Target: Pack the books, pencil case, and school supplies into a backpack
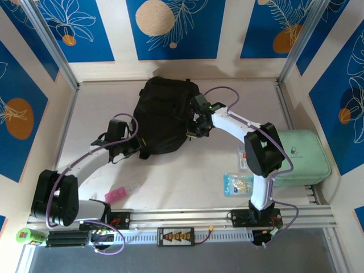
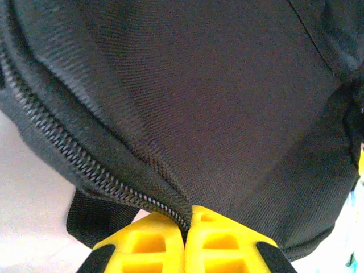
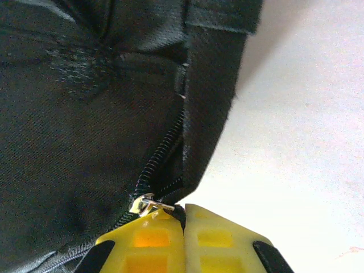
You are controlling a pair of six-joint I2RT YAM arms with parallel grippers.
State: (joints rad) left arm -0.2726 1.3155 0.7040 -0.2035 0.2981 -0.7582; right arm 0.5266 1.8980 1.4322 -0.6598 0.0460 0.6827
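Observation:
The black backpack (image 1: 165,116) lies at the middle of the table. My left gripper (image 1: 135,147) is at its lower left edge, shut on the fabric beside the zip (image 2: 68,151); the left wrist view has the yellow fingers pinching that seam (image 2: 186,219). On the bag's right edge my right gripper (image 1: 196,129) is shut on the black pull tab of the metal zip slider (image 3: 142,203), its jaws pressed together (image 3: 183,213). The mint-green pencil case (image 1: 301,156) lies at the far right. The books are out of view.
A pink bottle with a clear top (image 1: 120,193) lies near the left arm's base. A blue-edged packet of small items (image 1: 238,184) and a white packet (image 1: 243,154) lie by the right arm. Frame posts and walls bound the table.

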